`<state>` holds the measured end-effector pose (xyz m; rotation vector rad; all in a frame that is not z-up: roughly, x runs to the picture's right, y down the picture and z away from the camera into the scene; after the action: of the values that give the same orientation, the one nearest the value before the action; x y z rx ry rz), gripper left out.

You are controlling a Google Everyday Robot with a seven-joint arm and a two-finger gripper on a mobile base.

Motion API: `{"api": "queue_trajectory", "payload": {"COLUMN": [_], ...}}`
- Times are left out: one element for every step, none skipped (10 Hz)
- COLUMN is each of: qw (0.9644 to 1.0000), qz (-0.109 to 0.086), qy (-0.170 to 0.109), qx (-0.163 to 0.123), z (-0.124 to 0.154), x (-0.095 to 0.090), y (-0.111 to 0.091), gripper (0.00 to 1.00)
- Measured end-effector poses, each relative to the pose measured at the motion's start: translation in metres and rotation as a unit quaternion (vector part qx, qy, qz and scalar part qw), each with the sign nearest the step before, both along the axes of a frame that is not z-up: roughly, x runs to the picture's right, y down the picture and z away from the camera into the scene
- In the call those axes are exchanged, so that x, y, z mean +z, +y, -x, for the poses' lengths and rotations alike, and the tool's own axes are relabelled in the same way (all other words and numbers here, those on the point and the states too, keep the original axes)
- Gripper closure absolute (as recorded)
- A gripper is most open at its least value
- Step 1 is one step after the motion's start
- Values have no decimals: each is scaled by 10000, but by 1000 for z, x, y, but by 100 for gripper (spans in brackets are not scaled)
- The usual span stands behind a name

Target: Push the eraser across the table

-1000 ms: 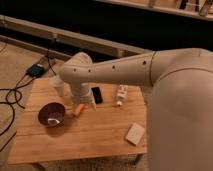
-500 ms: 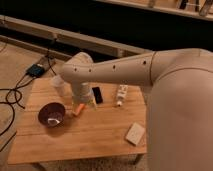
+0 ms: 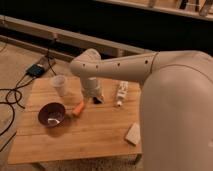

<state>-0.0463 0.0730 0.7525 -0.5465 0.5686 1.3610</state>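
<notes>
The white arm (image 3: 125,67) reaches in from the right over the light wooden table (image 3: 95,142). Its gripper (image 3: 93,95) hangs low near the table's middle, right above the small black eraser (image 3: 98,100), which peeks out at its near-right side; the gripper is partly open. A small orange object (image 3: 78,108) lies left of the eraser, with a purple bowl (image 3: 51,114) further left and a white cup (image 3: 59,85) behind it, while a white tube-shaped marker (image 3: 120,93) lies to the eraser's right and a flat white square pad (image 3: 133,133) sits near the right front edge.
</notes>
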Motion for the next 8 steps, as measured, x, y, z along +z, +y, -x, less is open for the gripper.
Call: {"api": "queue_trajectory", "payload": {"qw": [10000, 10000, 10000, 9999, 9999, 9998, 9997, 9996], "qz": [19, 26, 31, 30, 37, 63, 80, 116], "qy": [-12, -25, -49, -70, -83, -107, -111, -124], "qx": [-28, -52, -69, -91, -125, -171, -193, -246], "z": [-8, -15, -24, -31, -37, -46, -50, -56], "x": [8, 16, 28, 37, 44, 54, 59, 68], "y": [-5, -11, -19, -26, -30, -36, -38, -40], "gripper": [35, 35, 35, 35, 35, 35, 35, 35]}}
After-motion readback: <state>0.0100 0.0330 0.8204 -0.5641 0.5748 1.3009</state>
